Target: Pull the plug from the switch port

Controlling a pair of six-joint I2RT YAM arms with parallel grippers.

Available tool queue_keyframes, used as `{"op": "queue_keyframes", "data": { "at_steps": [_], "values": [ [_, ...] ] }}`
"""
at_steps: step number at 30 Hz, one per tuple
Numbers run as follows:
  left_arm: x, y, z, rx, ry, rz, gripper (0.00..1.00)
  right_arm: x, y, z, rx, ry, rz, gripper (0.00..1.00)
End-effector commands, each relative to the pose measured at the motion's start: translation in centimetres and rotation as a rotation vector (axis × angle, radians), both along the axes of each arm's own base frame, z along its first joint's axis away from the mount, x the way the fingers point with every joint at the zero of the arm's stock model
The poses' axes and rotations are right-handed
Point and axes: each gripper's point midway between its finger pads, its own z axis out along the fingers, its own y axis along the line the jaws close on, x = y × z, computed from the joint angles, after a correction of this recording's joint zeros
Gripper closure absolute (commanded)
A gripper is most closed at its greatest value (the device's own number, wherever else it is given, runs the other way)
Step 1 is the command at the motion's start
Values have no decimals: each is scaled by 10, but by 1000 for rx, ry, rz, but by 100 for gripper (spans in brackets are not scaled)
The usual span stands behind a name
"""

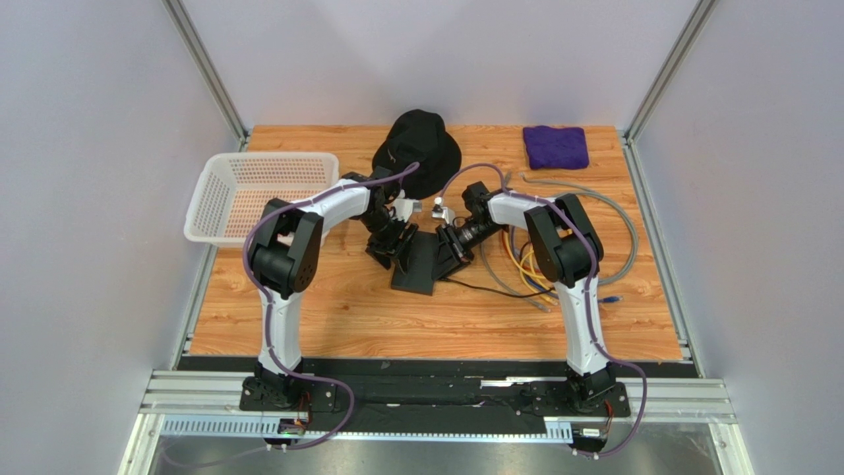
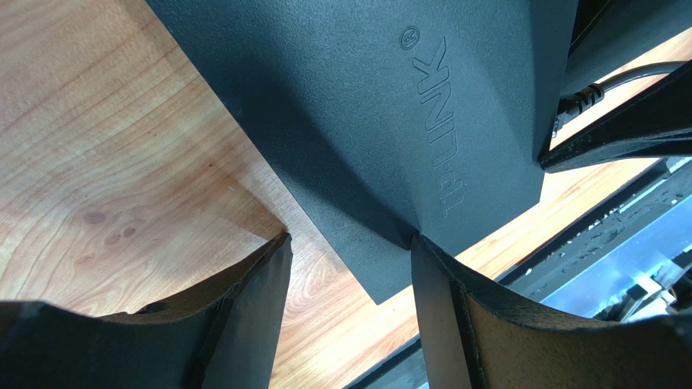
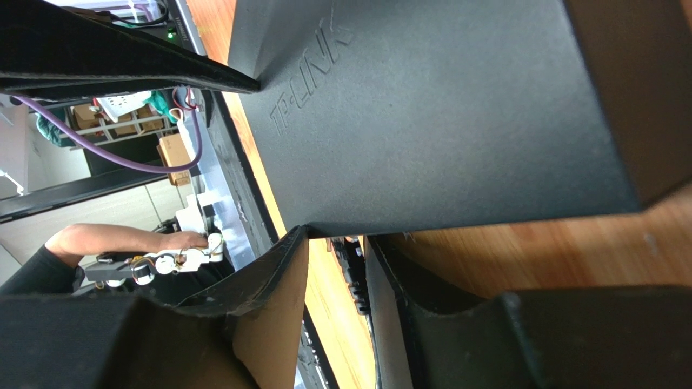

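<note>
Left jaws stand apart astride a corner of the flat matte-black switch on the worktop; whether the right jaws grip anything, I cannot tell.

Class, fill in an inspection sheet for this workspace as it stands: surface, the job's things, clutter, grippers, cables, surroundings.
Surface: wooden table, no damage seen.
Job's things: switch lies flat between the arms; black plug at its edge, seemingly still in.
Clutter: white basket at left, black bucket hat at the back, purple cloth back right.
Grippers: left gripper open, straddling a switch corner; right gripper open, at another corner.
Cables: grey, yellow and blue cables lie loose right of the switch.
Surroundings: grey walls; a person's arm beyond the table.
</note>
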Motion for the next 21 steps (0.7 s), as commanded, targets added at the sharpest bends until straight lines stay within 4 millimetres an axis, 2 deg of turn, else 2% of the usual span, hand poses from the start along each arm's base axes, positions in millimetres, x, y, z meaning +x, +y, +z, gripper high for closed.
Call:
{"op": "queue_keyframes", "data": {
  "at_steps": [1, 9, 15, 21],
  "values": [
    [6, 8, -35, 75, -4, -16, 35, -4, 3, -27, 1, -53, 46, 61],
    [6, 9, -36, 80, -8, -21, 35, -8, 2, -7, 146, -25, 79, 55],
    [6, 12, -37, 89, -10, -13, 36, -8, -8, -19, 65, 7, 56, 55],
    [7, 11, -35, 63, 9, 10, 36, -4, -16, -22, 69, 22, -13, 52]
  ]
}}
